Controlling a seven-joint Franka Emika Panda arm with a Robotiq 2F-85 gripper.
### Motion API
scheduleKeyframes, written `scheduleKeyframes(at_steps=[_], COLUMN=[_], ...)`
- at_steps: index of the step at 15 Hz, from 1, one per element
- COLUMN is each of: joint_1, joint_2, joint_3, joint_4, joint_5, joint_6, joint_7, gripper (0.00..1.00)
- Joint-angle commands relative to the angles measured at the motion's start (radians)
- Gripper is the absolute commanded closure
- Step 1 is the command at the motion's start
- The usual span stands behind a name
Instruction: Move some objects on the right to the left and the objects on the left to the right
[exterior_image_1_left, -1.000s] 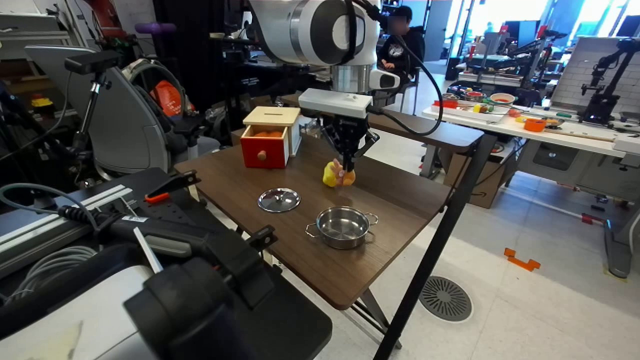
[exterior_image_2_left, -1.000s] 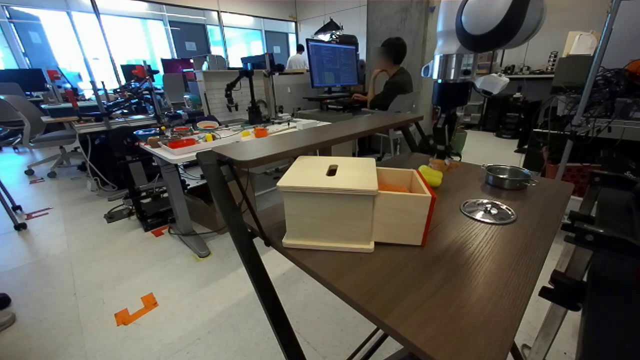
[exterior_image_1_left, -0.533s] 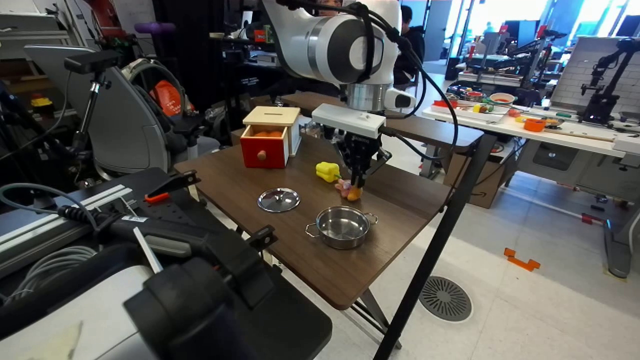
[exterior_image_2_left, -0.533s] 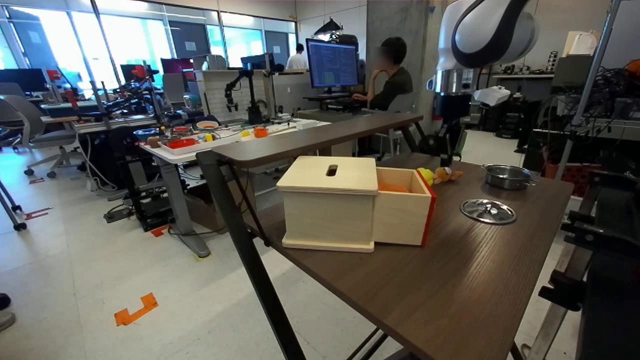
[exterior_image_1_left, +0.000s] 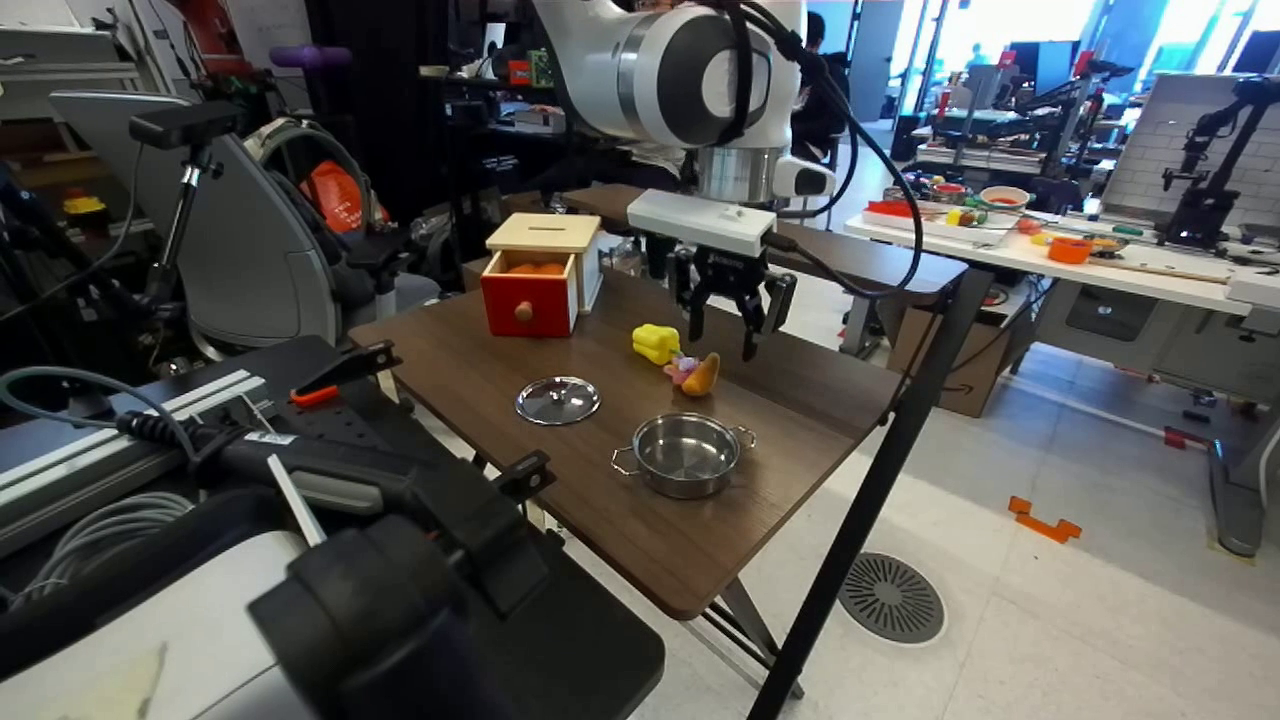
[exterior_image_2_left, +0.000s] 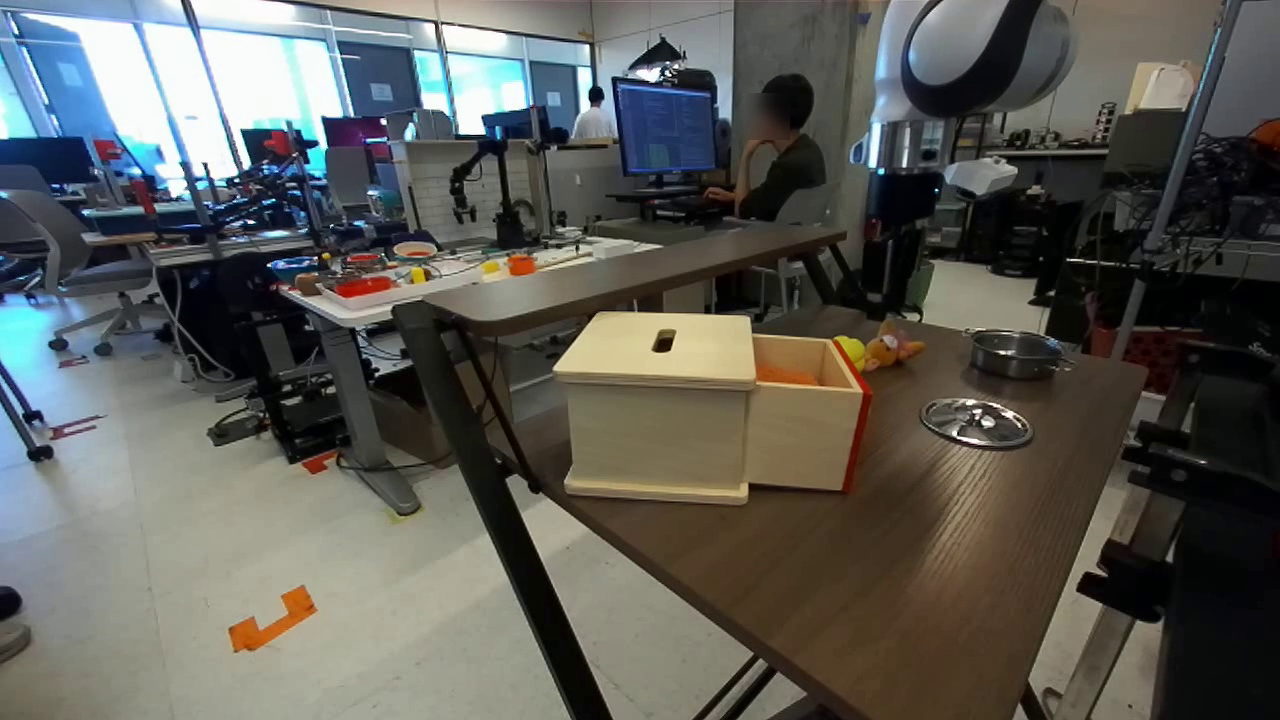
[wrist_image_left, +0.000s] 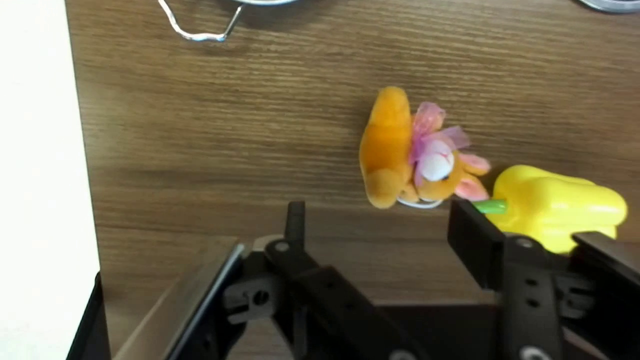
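With the jaws spread above the surface (exterior_image_1_left: 800, 400), the pepper (wrist_image_left: 555, 210) was judged liable to be knocked by a crooked reach for the soft toy (wrist_image_left: 392, 150) beside it.

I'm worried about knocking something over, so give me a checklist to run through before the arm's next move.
1. Hand open: ok, its fingers are spread wide.
2. Hand empty: ok, nothing shows held between the fingers.
3. Toy clear of the pepper: cannot tell; they lie very close in the wrist view, and contact is unclear.
4. Lid off the pot: ok, it lies apart from it on the table.
5. Drawer pushed in: not ok, it sticks out of its box.
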Motion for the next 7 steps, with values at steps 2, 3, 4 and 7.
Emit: scheduleKeyframes(at_steps=[2,3,4,7], joint_1=[0.008,0.009,0.011,0.012], joint_2=[-0.076,-0.122,-0.159,-0.2], joint_3=[0.009,0.019,0.025,0.028], joint_4=[-0.053,-0.089,-0.12,-0.164], joint_5=[0.011,0.016,0.02,0.022], joint_6=[0.019,0.026,0.026,0.028], joint_7=[-0.022,-0.034,-0.04,-0.046], gripper=[0.12,0.04,0.0,0.0])
